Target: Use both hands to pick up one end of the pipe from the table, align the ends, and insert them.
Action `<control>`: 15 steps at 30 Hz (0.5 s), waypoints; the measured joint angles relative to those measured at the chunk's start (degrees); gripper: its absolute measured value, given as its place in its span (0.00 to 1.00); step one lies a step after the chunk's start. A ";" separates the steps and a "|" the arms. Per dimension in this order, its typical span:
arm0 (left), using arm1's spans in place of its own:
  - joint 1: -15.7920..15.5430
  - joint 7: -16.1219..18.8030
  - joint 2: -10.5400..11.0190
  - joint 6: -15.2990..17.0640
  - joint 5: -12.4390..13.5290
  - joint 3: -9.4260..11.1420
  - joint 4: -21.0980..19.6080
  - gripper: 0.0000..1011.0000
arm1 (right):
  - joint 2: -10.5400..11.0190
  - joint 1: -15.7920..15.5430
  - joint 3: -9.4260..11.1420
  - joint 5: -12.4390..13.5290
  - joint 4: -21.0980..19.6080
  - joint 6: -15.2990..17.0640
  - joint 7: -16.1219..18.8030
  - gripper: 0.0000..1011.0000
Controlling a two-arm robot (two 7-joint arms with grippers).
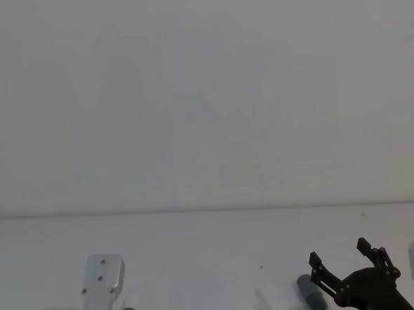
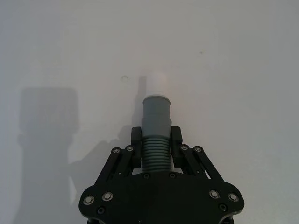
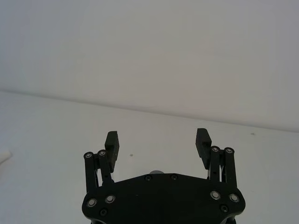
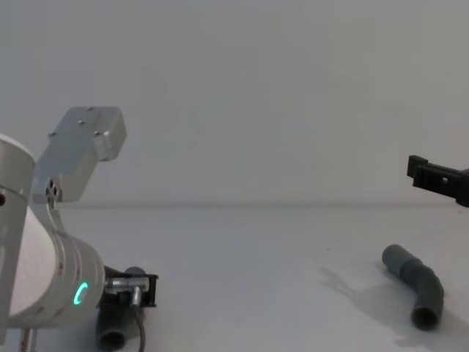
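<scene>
Around the work there is little besides the white table [image 1: 213, 260] and the plain wall [image 1: 203, 92] at its far edge. In the chest view the bulky silver left arm [image 4: 44, 286] fills the near left and covers most of what it carries. The left gripper [image 2: 155, 138] is clamped on the white-tipped pipe piece [image 2: 156, 114], with its fingers [image 2: 136, 136] pressed on either side of the ribbed middle. This piece's long axis runs straight out along the gripper, and its grey cuff and white tip [image 2: 157, 84] point away past the fingertips. Its other, dark round end shows low at the near left in the chest view. Whether it touches the table cannot be told. The second pipe piece [image 4: 415, 279] lies on the table at the right, bent in the middle. Its long axis runs from far left to near right, and the open socket [image 4: 425, 317] faces near. The right gripper [image 3: 158, 140] hangs above and to the right of this piece, apart from it. Its jaws are spread wide, with nothing between them.
</scene>
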 joint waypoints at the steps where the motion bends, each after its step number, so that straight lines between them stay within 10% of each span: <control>1: 0.01 0.00 -0.01 -0.01 0.00 0.00 0.00 0.32 | 0.00 0.00 0.00 0.00 0.00 0.00 0.00 0.99; 15: 0.08 0.06 -0.13 -0.10 0.00 -0.10 0.02 0.32 | 0.00 0.00 0.00 0.00 0.00 0.00 0.00 0.99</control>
